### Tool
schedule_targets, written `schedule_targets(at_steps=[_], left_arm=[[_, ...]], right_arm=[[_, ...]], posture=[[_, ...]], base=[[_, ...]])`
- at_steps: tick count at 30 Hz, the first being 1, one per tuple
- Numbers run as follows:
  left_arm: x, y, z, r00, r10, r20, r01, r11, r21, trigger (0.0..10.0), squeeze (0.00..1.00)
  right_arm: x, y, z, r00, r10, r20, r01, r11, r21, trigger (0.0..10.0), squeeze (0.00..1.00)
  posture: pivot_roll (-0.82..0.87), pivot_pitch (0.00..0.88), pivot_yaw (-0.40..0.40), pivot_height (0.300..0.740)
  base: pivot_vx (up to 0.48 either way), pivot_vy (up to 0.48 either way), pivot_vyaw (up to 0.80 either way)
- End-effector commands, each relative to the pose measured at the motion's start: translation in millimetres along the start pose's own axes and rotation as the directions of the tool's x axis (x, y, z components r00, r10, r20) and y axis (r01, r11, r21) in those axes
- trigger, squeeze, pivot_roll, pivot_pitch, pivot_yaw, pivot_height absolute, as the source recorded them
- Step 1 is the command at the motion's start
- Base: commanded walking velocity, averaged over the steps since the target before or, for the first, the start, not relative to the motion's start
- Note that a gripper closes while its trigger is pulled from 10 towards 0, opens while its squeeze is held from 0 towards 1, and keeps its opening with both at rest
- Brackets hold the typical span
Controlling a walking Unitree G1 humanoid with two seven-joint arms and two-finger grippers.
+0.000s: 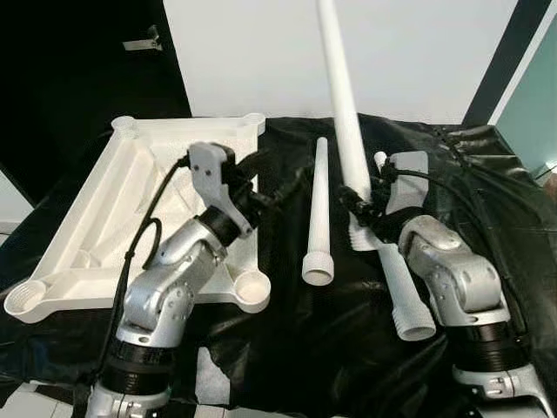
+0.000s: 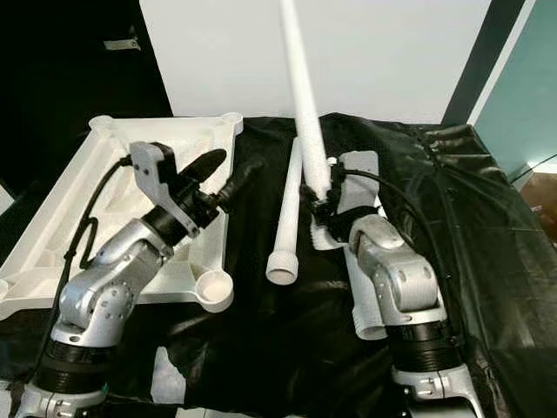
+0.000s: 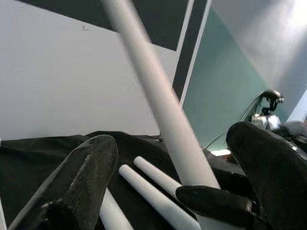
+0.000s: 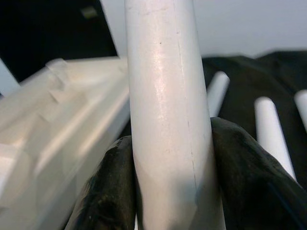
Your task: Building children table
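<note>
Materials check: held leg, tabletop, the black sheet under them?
Held leg: likely moulded plastic, smooth white, soft sheen with faint scuffs in the right wrist view. Tabletop: same white plastic look, moulded ribs and corner sockets. Black sheet: thin glossy film, possibly plastic, given its crinkles and highlights.

Bright, even room light falls from above; the white wall (image 1: pixel 261 52) is nearly washed out; the black cloth (image 1: pixel 348 348) shows soft sheen on its creases; the doorway (image 1: pixel 78 70) on the left sits in deep shadow; head views are sharp; the upright leg (image 4: pixel 165 115) looms close and soft in the right wrist view, glare along its side.
</note>
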State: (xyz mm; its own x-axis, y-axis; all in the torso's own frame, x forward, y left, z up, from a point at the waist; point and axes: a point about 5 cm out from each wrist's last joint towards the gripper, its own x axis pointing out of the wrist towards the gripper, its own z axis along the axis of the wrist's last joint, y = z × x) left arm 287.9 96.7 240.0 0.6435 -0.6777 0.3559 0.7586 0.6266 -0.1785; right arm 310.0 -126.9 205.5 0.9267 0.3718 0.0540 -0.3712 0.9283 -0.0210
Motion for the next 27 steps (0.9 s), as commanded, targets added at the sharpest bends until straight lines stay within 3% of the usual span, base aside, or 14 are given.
schedule_targets(at_steps=[1,2,3,7,19,20,21,22,23,27], left_arm=[[1.0,-0.4,3.3,0.998,-0.059,0.001,0.059,0.998,-0.021,10.0,0.00],[1.1,0.2,4.6,0.998,-0.069,0.001,0.069,0.997,-0.028,10.0,0.39],[1.2,0.6,5.1,0.997,-0.078,0.000,0.078,0.996,-0.033,10.0,1.00],[0.6,0.4,4.7,0.995,-0.103,-0.015,0.102,0.994,-0.025,10.0,1.00],[3.7,3.8,9.1,0.994,-0.106,-0.029,0.104,0.993,-0.050,10.0,1.00],[4.0,4.7,10.3,0.994,-0.105,-0.029,0.103,0.993,-0.055,10.0,0.62],[4.1,5.9,11.5,0.994,-0.104,-0.027,0.102,0.993,-0.066,10.0,0.33],[4.1,5.9,11.5,0.994,-0.104,-0.027,0.102,0.993,-0.066,10.0,0.33],[4.0,7.0,12.3,0.994,-0.104,-0.028,0.101,0.992,-0.073,10.0,0.00],[2.9,12.2,14.9,0.994,-0.102,-0.028,0.099,0.990,-0.096,10.0,0.00]], right_arm=[[-1.4,9.8,6.4,0.997,0.053,0.064,-0.052,0.998,-0.018,10.0,0.00],[-2.4,16.0,6.5,0.992,0.088,0.089,-0.085,0.996,-0.040,10.0,0.00],[-3.0,20.5,6.1,0.988,0.113,0.103,-0.107,0.992,-0.062,10.0,0.00],[-6.5,32.8,2.6,0.969,0.204,0.136,-0.185,0.973,-0.139,10.0,0.00],[-12.5,46.5,-7.4,0.931,0.335,0.145,-0.296,0.925,-0.239,10.0,0.00],[-13.4,47.7,-8.8,0.926,0.348,0.144,-0.306,0.918,-0.251,10.0,0.00],[-14.7,49.2,-11.1,0.922,0.362,0.138,-0.319,0.911,-0.259,10.0,0.00],[-14.7,49.2,-11.1,0.922,0.362,0.138,-0.319,0.911,-0.259,10.0,0.00],[-15.9,50.6,-13.5,0.917,0.374,0.136,-0.330,0.905,-0.268,10.0,0.00],[-20.3,54.2,-20.4,0.906,0.405,0.123,-0.359,0.890,-0.282,10.0,0.00]], posture=[[-0.05,0.000,0.021,0.740],[-0.05,0.000,0.025,0.740],[-0.05,0.000,0.029,0.740],[-0.05,0.000,0.038,0.740],[-0.05,0.000,0.047,0.740],[-0.05,0.000,0.047,0.740],[-0.05,0.000,0.048,0.740],[-0.05,0.000,0.048,0.740],[-0.05,0.000,0.048,0.740],[-0.04,0.000,0.050,0.740]], base=[[0.000,0.000,0.00],[0.000,0.000,0.00],[0.000,0.000,0.00],[0.000,0.000,0.00],[0.000,0.000,0.00],[0.000,0.000,0.00],[0.000,0.000,0.00],[0.000,0.000,0.00],[0.000,0.000,0.00],[0.000,0.000,0.00]])
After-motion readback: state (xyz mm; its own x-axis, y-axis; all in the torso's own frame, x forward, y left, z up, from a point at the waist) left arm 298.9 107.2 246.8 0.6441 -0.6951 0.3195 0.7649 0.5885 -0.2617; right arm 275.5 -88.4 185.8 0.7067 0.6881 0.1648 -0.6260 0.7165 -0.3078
